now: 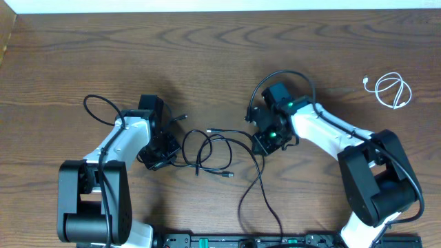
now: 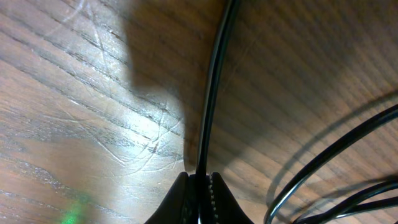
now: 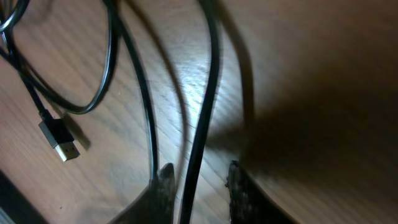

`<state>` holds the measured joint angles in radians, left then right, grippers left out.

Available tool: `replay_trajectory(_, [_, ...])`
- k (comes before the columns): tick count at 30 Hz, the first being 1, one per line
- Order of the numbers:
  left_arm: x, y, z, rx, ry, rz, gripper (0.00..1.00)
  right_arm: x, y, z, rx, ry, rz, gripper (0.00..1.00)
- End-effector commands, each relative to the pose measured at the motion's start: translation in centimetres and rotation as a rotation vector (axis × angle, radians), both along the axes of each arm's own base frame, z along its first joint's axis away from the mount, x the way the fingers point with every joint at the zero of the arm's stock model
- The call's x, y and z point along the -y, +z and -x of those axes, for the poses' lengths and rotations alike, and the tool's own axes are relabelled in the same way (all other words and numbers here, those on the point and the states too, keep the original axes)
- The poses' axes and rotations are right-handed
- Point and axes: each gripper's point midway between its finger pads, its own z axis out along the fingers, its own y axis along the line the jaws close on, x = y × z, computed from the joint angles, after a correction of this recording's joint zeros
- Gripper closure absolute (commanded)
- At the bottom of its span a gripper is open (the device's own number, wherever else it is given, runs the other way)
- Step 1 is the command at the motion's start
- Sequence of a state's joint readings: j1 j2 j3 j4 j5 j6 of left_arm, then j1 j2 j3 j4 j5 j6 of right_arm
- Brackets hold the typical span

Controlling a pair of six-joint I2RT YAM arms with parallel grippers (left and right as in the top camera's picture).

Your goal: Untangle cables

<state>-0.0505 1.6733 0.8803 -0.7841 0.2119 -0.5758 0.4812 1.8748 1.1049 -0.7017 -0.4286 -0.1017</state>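
Only the overhead view gives you the whole layout: the black cables (image 1: 207, 148) lie looped together near the middle of the worktop (image 1: 69, 55), between the two arms. The white cable (image 1: 393, 89) lies coiled alone, well apart, at about 2 o'clock. The left wrist view shows what the overhead hides: the left jaws are closed on a black cable (image 2: 210, 87), which runs from them toward 12 o'clock. In the right wrist view the right jaws stand a little apart. A black strand (image 3: 199, 112) passes between them, not pinched, and a small plug (image 3: 59, 140) lies at 9 o'clock. The left arm (image 1: 127, 138) comes from 7 o'clock and bends its wrist toward the tangle. The right arm (image 1: 324, 127) reaches from 5 o'clock toward 10 o'clock.
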Motion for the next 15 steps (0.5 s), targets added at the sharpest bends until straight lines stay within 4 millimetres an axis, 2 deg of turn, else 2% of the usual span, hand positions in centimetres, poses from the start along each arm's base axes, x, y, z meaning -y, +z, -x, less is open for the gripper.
replay_trajectory(1, [0.1, 0.1, 0.2, 0.002, -0.008, 0.006, 0.92, -1.7, -1.1, 1.6, -0.004, 0.048, -0.053, 0.62])
replay_trajectory(7, [0.1, 0.0, 0.3, 0.001, -0.008, 0.006, 0.92, -2.4, -1.4, 2.0, 0.019, 0.075, -0.050, 0.56])
replay_trajectory(12, [0.1, 0.0, 0.3, 0.001, -0.008, 0.006, 0.92, -2.4, -1.4, 2.0, 0.019, 0.077, -0.052, 0.57])
replay_trajectory(15, [0.1, 0.0, 0.2, 0.004, -0.008, 0.006, 0.92, -3.0, -1.0, 2.6, 0.014, 0.140, -0.102, 0.55])
